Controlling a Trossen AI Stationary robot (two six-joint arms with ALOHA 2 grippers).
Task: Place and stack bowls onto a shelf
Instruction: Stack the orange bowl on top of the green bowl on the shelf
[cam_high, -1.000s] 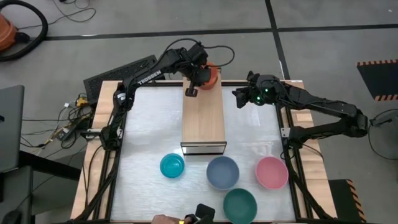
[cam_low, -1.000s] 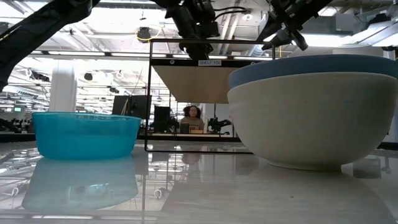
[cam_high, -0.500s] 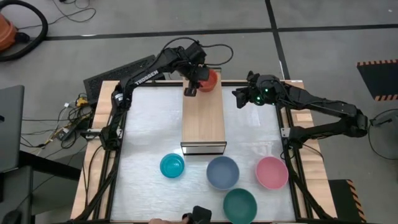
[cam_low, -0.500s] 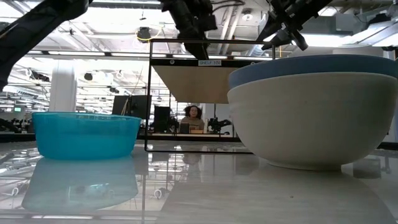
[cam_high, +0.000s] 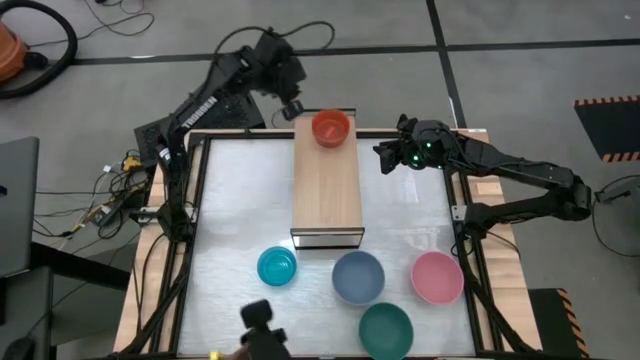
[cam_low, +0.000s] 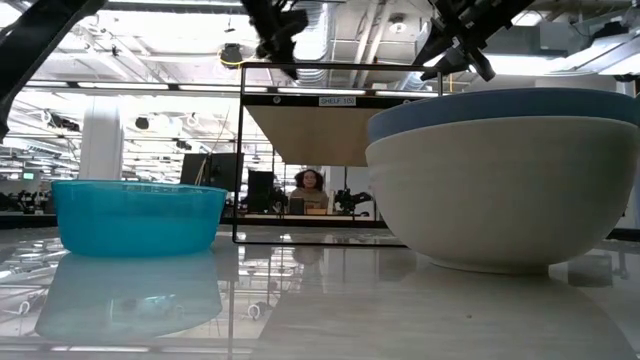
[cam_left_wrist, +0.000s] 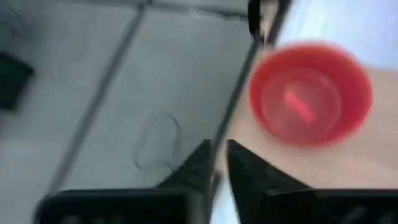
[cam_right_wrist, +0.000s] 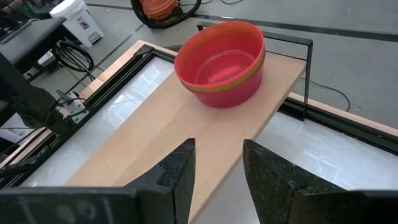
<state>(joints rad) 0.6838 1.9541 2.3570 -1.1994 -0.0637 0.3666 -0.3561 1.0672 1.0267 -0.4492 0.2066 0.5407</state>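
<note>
left hand (cam_high: 291, 108): nearly shut, empty, off table | right hand (cam_right_wrist: 216, 163): part-open, empty, beside shelf (cam_high: 326, 190)

The shelf (cam_high: 326, 190) is bare along its length except for the red bowl (cam_high: 331, 127) at its far end, with open tabletop (cam_high: 240, 190) either side.

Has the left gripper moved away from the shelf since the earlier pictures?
Yes. The left gripper has pulled back off the shelf past its far left corner, leaving the red bowl on the far end.
</note>
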